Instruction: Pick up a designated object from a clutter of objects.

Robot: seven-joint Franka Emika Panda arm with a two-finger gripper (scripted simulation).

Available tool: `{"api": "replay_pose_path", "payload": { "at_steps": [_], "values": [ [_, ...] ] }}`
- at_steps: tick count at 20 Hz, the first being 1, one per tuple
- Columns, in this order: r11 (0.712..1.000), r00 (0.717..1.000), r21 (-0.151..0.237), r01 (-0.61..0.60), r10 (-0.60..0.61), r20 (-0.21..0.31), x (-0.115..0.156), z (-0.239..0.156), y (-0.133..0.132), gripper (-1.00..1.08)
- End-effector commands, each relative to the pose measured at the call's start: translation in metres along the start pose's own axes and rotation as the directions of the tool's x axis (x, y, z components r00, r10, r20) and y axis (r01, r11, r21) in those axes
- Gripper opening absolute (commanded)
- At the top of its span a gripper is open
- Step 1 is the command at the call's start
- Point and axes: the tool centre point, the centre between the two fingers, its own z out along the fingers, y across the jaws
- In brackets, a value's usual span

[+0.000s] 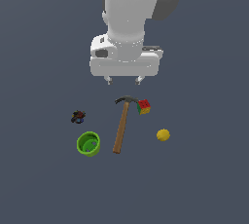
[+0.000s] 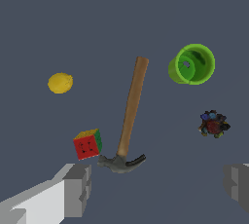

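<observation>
We list five loose items on a plain dark grey floor [image 1: 204, 184], with one white arm [image 1: 133, 9] above them. Gripper [image 1: 123, 80]: hangs over the floor with nothing between its fingers; in the wrist view the two grey fingertips [image 2: 78, 189] stand at opposite edges of the frame, so we record the jaws as wide apart and empty, clear of every item. Cube [image 1: 143, 106] — small, with red, green and yellow faces — rests on the floor just beside the hammer's dark head, on the exterior view's right of it; whether the two touch we cannot tell. It lies nearer the gripper than any other item except the hammer head. Hammer [image 1: 121, 126]: wooden handle, dark clawed head, lying flat, head toward the arm and handle running away from it, roughly in the middle of the group. Cup [image 1: 88, 143]: green, upright, mouth open to the top, near the free end of the hammer handle on the exterior view's left. Lemon [image 1: 163, 135]: yellow, on the exterior view's right of the handle, apart from the cube and from the hammer. Small dark object [image 1: 78, 117] — red and blue patches, shape too fine to make out — sits near the cup, well apart from the cube.
</observation>
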Motion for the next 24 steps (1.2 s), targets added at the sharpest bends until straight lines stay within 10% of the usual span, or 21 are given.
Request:
{"api": "replay_pose_path", "payload": {
  "at_steps": [1,24],
  "values": [
    [1.0,1.0,0.0,0.0,0.0,0.0,0.0,0.0,0.0,1.0],
    [0.999,0.999,-0.005,-0.05,0.05,0.021,-0.001,0.02,0.011,1.0]
  ]
}}
